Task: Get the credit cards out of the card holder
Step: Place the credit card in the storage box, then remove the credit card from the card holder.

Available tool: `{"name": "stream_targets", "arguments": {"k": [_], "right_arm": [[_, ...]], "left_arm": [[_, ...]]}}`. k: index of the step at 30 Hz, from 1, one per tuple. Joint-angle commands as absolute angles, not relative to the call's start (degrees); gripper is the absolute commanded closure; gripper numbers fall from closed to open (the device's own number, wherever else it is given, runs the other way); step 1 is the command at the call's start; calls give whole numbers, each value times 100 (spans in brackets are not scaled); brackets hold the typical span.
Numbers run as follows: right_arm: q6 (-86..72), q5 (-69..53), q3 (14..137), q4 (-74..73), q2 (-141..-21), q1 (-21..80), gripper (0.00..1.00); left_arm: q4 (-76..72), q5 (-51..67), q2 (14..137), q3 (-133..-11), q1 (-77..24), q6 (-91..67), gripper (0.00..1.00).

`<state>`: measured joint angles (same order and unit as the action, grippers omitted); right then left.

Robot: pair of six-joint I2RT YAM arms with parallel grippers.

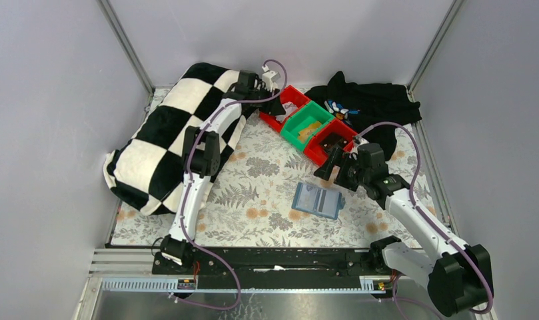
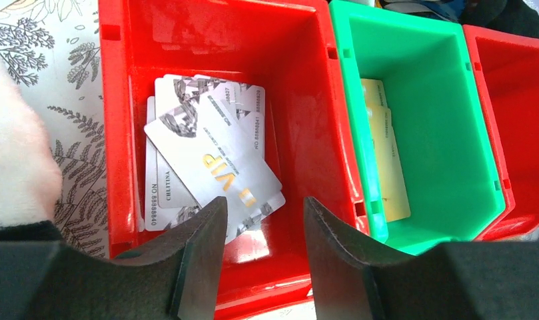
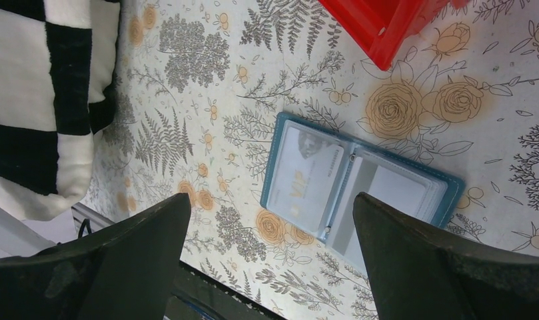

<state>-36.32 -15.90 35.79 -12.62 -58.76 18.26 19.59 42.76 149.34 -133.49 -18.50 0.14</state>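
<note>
The red bin and the green bin are smooth, glossy moulded plastic that catches the light. The credit cards are shiny plastic with metallic gold lettering. The card holder has clear, slick plastic sleeves and a matt teal rim. The tablecloth looks like flat, matt printed cloth. The checked blanket looks plush and fuzzy.

The card holder lies open and flat on the floral cloth, lining up, with a teal border and clear pockets. A pale card with gold "VIP" print sits in one pocket. A loose, fanned pile of silver-white cards, the top one also marked "VIP", lies in a red bin. Yellowish cards lie in the green bin beside it.
</note>
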Motion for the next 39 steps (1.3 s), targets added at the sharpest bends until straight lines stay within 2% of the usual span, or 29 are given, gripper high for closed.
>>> {"name": "stream_targets", "arguments": {"k": [1,8,12,16,22,28,34,39], "right_arm": [[-3657,-1428,3661,-1324,-5626,1793,0],[-3738,-1236,3523,-1583,-5545,1793,0],[-3820,-1214,3367,-1583,-5500,1793,0],[-3937,-1253,3136,-1572,-5560,1791,1],[-4015,-1183,2842,-1505,-5707,1793,13],[-3964,-1115,2710,-1427,-6039,1793,18],[-3982,-1120,2597,-1204,-6186,1793,21],[-3989,-1253,2527,-1052,-6158,1786,23]], "left_arm": [[1800,3848,14049,-13339,-1978,122,49],[1771,2580,12096,-11700,-2335,39,48],[1757,1761,10986,-10469,-2882,-377,48],[1922,1115,10405,-9474,-3589,-1166,48],[1972,614,9984,-8041,-4478,-2730,50],[1274,533,9679,-6870,-4905,-3664,51],[903,940,10048,-6459,-4947,-3845,56],[648,974,10178,-6277,-4948,-3872,57]]}}
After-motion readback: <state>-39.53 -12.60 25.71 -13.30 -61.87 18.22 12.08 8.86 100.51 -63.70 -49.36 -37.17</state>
